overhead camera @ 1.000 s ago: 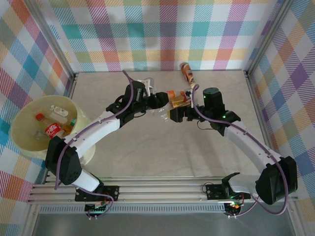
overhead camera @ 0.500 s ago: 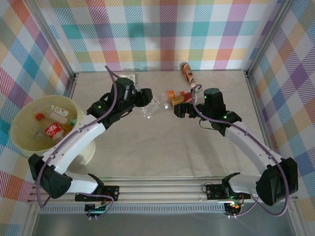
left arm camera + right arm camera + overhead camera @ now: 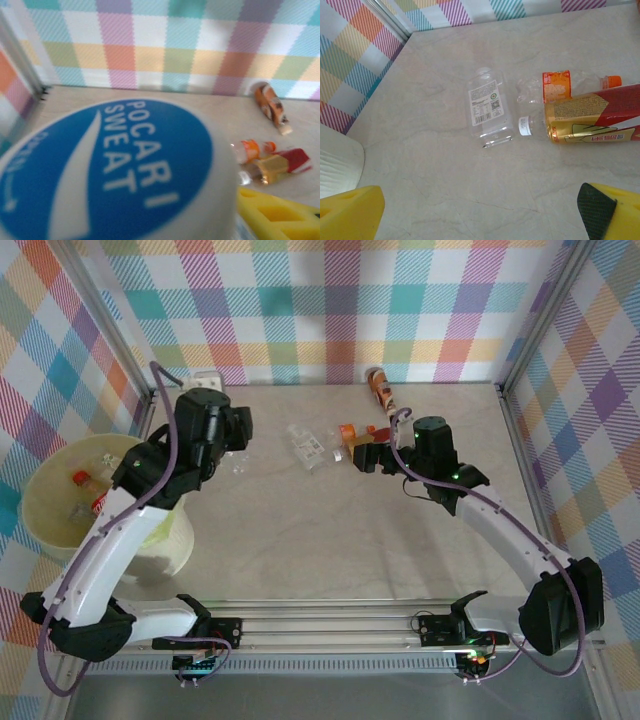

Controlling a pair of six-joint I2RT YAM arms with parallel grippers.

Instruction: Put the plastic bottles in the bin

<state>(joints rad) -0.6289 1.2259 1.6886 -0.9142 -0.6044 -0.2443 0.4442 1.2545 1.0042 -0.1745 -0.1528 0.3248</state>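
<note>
The bin [image 3: 40, 502] stands at the near left of the table [image 3: 330, 540]. Several bottles [image 3: 100, 502] lie inside it, one with a red label.

Just right of the bin's far rim, outside its opening, the left hand [image 3: 237, 438] is partly closed on a white-and-blue Pocari Sweat bottle [image 3: 115, 165]. The bottle sits against the hand's yellow finger [image 3: 272, 215].

Well to the right of the bin, the right hand [image 3: 479, 207] has its jaws spread fully over bare table and grips nothing.

On the bin side of that hand, a clear flat bottle [image 3: 487, 107] with a white label lies on its side. Farther from the bin lie an orange-labelled bottle [image 3: 557, 86] with an orange cap and a red-and-gold bottle [image 3: 592, 120], side by side. Whether they touch cannot be told.

Farthest from the bin, an orange bottle [image 3: 380, 388] lies at the foot of the far wall [image 3: 330, 300].
</note>
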